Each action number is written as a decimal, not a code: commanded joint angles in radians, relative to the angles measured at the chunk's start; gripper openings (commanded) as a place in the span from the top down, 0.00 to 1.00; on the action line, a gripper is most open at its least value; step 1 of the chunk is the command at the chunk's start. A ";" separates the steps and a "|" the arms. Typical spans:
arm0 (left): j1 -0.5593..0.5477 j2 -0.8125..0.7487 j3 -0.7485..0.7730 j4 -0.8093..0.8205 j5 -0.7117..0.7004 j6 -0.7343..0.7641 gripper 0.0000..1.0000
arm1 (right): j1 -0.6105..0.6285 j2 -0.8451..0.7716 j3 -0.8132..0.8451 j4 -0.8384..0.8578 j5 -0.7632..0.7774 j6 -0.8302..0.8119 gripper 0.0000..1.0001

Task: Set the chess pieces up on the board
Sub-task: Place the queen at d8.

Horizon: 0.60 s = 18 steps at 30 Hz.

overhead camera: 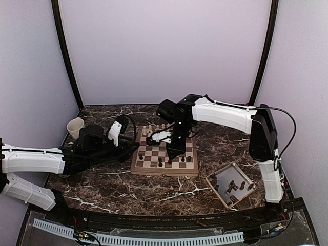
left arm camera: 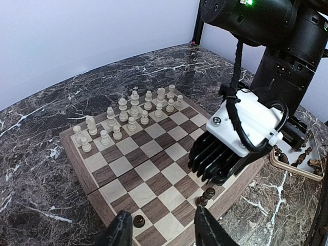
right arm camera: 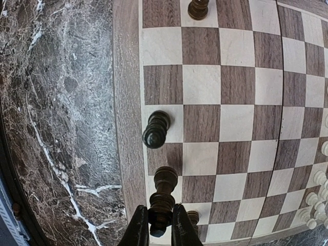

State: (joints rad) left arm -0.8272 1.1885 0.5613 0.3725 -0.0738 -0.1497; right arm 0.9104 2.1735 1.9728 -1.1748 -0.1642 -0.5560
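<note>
Right fingers [right arm camera: 139,230] clenched on dark chessman [right arm camera: 162,202], lower frame, over board [right arm camera: 128,77] edge; left fingers [left arm camera: 121,233] parted, empty, over dark pawn [left arm camera: 138,221].

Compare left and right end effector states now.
Left end effector is open and empty; right end effector is shut on a dark chess piece. Left end effector sits raised and angled; right end effector points straight down. Both are at the board.
</note>
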 commanded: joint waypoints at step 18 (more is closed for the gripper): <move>0.004 -0.027 -0.031 0.028 -0.004 -0.014 0.55 | 0.033 0.063 0.065 -0.017 -0.014 -0.008 0.89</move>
State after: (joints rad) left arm -0.8272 1.1694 0.5404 0.3733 -0.0734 -0.1547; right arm 0.9333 2.2162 2.0056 -1.1790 -0.1642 -0.5636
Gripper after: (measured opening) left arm 0.446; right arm 0.116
